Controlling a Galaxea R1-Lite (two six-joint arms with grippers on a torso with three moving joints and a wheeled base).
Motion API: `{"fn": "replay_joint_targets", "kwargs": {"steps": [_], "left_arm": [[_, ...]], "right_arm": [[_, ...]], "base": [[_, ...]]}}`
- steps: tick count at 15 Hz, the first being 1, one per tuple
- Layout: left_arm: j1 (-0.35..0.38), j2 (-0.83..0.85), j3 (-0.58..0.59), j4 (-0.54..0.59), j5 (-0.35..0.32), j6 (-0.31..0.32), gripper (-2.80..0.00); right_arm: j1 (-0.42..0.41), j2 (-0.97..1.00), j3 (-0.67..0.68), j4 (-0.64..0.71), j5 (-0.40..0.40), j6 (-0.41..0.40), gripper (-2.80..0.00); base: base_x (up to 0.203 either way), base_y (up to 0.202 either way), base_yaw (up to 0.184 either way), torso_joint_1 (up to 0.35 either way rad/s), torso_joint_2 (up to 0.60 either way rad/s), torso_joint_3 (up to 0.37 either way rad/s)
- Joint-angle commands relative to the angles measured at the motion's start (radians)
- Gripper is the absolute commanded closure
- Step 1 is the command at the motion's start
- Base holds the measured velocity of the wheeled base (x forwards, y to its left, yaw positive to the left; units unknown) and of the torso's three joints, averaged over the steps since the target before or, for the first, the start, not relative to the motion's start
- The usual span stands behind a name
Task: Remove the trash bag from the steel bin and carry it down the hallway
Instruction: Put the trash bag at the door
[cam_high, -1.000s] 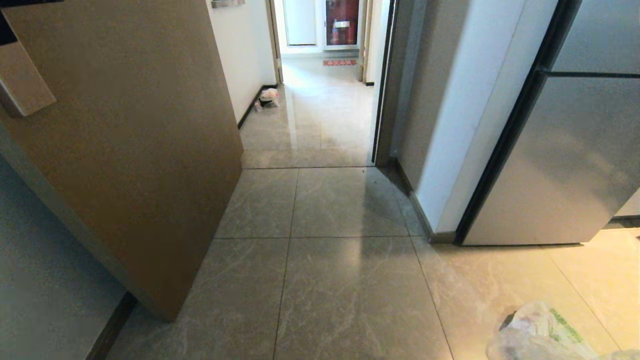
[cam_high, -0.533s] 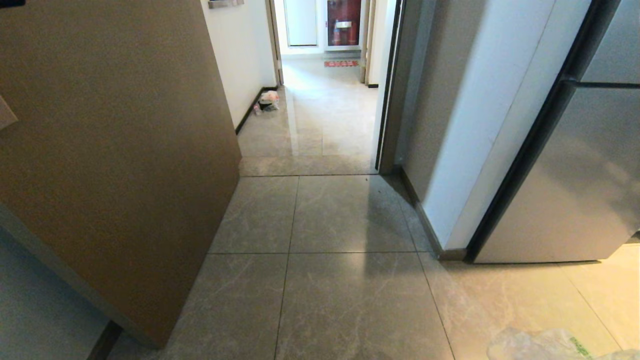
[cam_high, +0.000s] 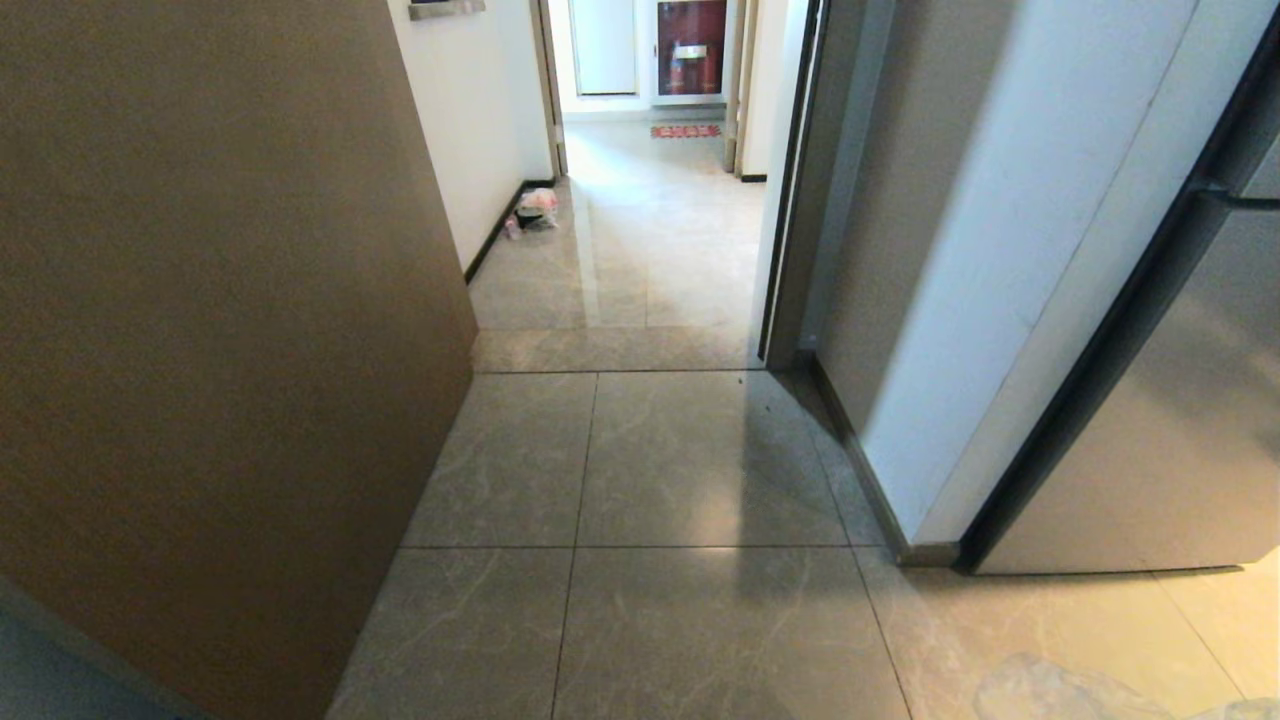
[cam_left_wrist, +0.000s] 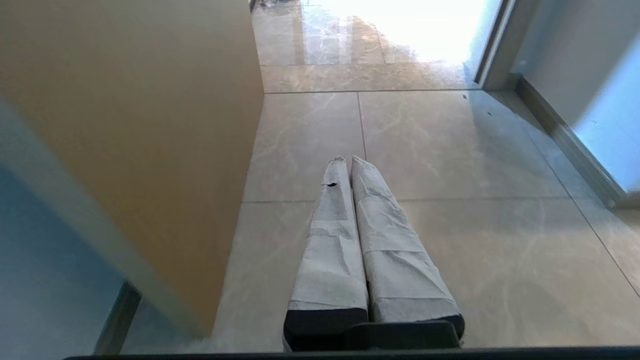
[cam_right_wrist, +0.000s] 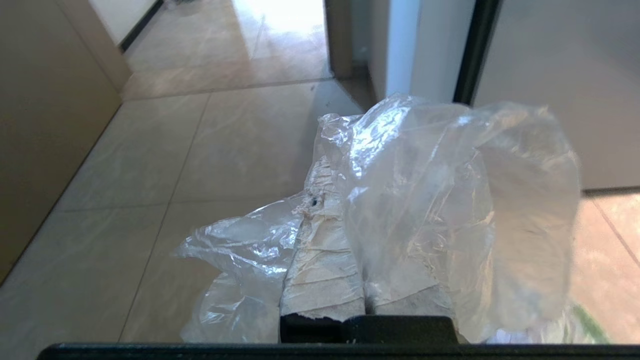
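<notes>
Already clear of the bin, the trash bag (cam_right_wrist: 450, 200) hangs bunched around the right gripper (cam_right_wrist: 325, 175), whose taped fingers are clamped on the crinkled film. Thin, limp and nearly weightless, it looks slippery; a pinch on gathered folds should hold best. Beside it, the left gripper (cam_left_wrist: 347, 160) is pressed closed, empty, above the hallway (cam_high: 640, 250) tiles.
</notes>
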Motion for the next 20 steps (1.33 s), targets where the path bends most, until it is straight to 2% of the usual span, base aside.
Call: {"fn": "replay_joint_targets", "kwargs": {"steps": [1, 20], "left_arm": [[0.000, 0.000, 0.000, 0.000, 0.000, -0.001, 0.00], [0.000, 0.000, 0.000, 0.000, 0.000, 0.001, 0.00]], "right_arm": [[0.000, 0.001, 0.002, 0.000, 0.000, 0.000, 0.00], [0.000, 0.001, 0.002, 0.000, 0.000, 0.000, 0.00]], "base": [[0.191, 0.000, 0.001, 0.007, 0.00, 0.004], [0.192, 0.000, 0.002, 0.003, 0.00, 0.002]]}}
